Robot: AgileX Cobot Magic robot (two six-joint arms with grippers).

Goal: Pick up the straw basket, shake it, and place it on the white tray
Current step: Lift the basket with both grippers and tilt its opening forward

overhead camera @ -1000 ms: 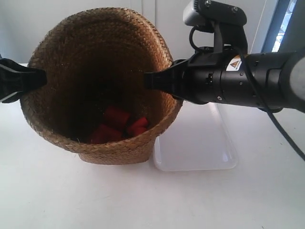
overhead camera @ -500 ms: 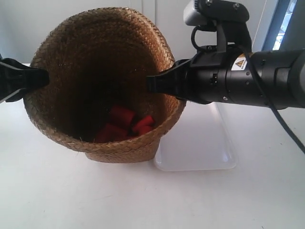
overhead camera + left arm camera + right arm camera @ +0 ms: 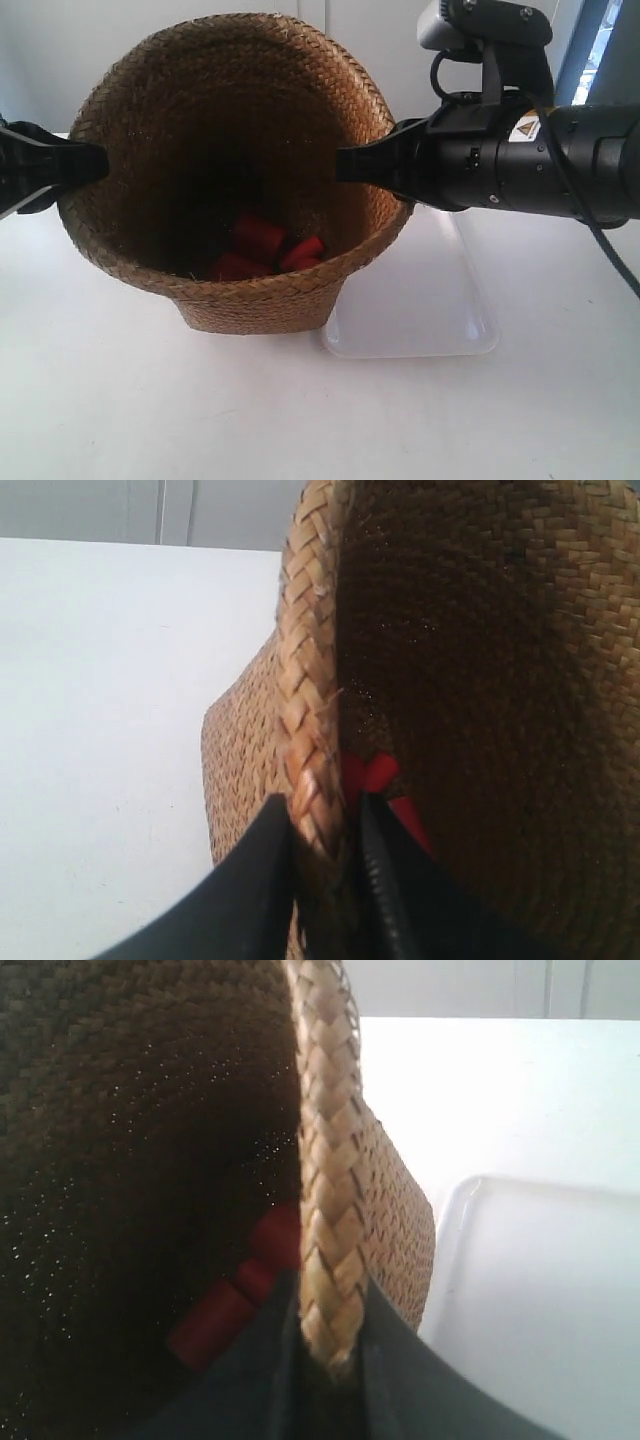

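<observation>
Basket (image 3: 235,170) has shifted toward white tray (image 3: 420,305), seemingly lifted

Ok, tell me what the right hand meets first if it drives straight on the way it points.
The straw basket: its rim sits clamped in the right hand, so pushing on would likely just jam it deeper.

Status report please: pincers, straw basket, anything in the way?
Left pincer and right pincer both shut on the rim of the large brown braided-straw basket. Basket beside the glossy white rectangular tray, not on it. Red pieces inside; visible tray bare.
</observation>
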